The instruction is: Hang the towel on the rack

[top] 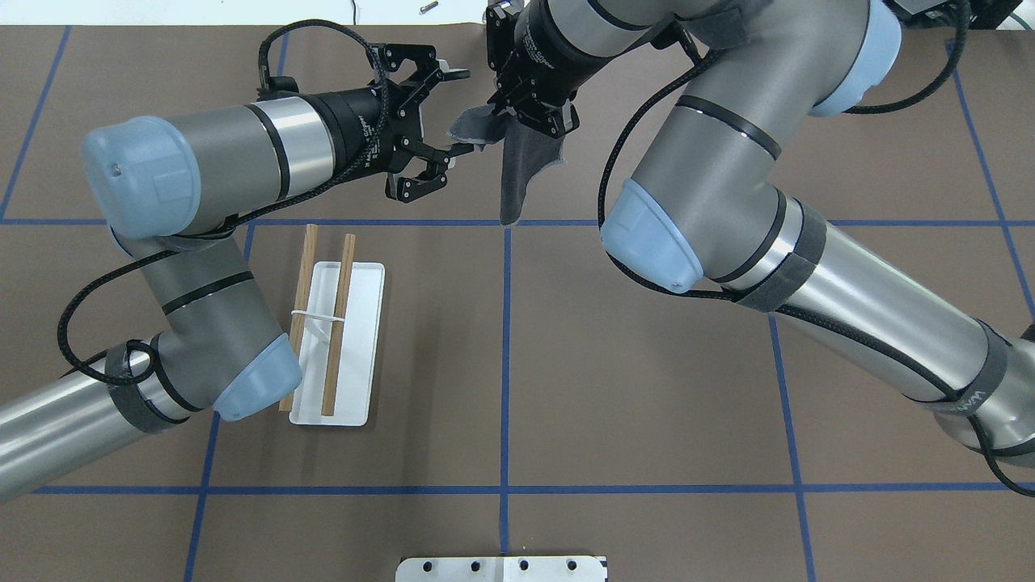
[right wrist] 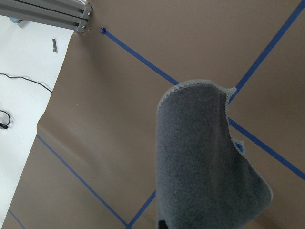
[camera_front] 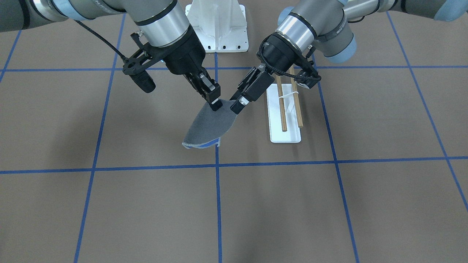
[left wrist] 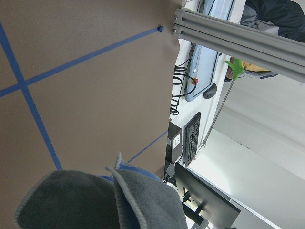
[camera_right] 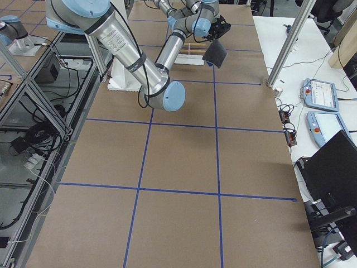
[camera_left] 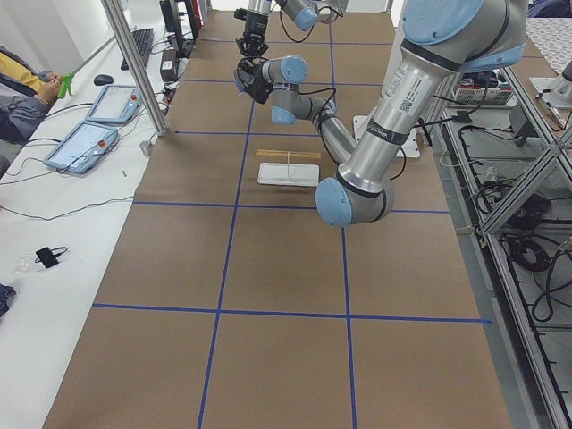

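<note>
The dark-grey towel point(camera_front: 209, 124) hangs between my two grippers, its blue underside showing at the lower edge. My right gripper point(camera_front: 215, 105) is shut on one top corner. My left gripper point(camera_front: 237, 106) is closing on the other top corner. In the overhead view the towel point(top: 521, 170) hangs beyond the rack point(top: 356, 323), between the left gripper point(top: 465, 148) and the right gripper point(top: 530, 121). The rack point(camera_front: 285, 137) stands just beside the left gripper, its two wooden dowels point(camera_front: 282, 109) bare. The towel also shows in the left wrist view point(left wrist: 90, 200) and the right wrist view point(right wrist: 205, 162).
The large white bolted pedestal point(camera_front: 217, 25) stands at the robot's base, behind the grippers. Blue tape lines cross the brown table point(camera_front: 146, 208). Operators' tablets point(camera_left: 85, 143) lie on the white side bench beyond the table's edge.
</note>
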Available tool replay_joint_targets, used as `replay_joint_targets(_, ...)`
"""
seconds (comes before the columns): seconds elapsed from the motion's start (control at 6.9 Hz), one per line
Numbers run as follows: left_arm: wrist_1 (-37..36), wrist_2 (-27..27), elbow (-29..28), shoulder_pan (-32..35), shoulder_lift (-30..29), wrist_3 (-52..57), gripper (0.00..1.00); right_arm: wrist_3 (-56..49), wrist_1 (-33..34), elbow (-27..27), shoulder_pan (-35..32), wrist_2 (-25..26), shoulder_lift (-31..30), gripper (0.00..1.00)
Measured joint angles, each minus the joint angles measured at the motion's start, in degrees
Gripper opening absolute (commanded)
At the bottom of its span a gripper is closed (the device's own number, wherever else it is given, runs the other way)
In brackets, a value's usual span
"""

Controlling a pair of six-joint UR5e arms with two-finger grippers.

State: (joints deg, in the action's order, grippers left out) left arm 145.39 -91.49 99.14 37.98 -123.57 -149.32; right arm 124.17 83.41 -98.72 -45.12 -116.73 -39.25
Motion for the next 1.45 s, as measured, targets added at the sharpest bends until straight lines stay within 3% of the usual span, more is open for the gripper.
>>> replay_joint_targets(0.14,0.27,0.00,0.00,0.04,0.00,0.00,0.27,0.24,0.00,-0.77,0.47,0.45,-0.06,0.00)
replay_joint_targets(0.29,0.43,0.00,0.00,0.07,0.01,-0.01,0.14,0.35,0.00,-1.67,0.65,0.63,-0.35,0.00)
replay_joint_targets(0.58,0.53,0.00,0.04,0.08,0.10,0.00,0.14,0.31,0.00,-2.86,0.72,0.64,-1.20,0.00)
replay_joint_targets(0.72,0.57,0.00,0.07,0.08,0.14,0.00,0.00,0.29,0.02,-3.11,0.73,0.63,-1.42,0.00)
replay_joint_targets(0.87,0.59,0.00,0.11,0.08,0.15,0.02,0.00,0.28,0.06,-3.40,0.73,0.64,-1.63,0.24)
replay_joint_targets(1.01,0.61,-0.01,0.15,0.08,0.17,0.12,0.00,0.30,0.11,-3.51,0.74,0.69,-1.70,0.99)
replay_joint_targets(1.45,0.39,-0.49,0.09,0.00,0.76,4.24,0.00,-0.33,0.12,-4.54,0.65,0.79,-2.99,1.00)
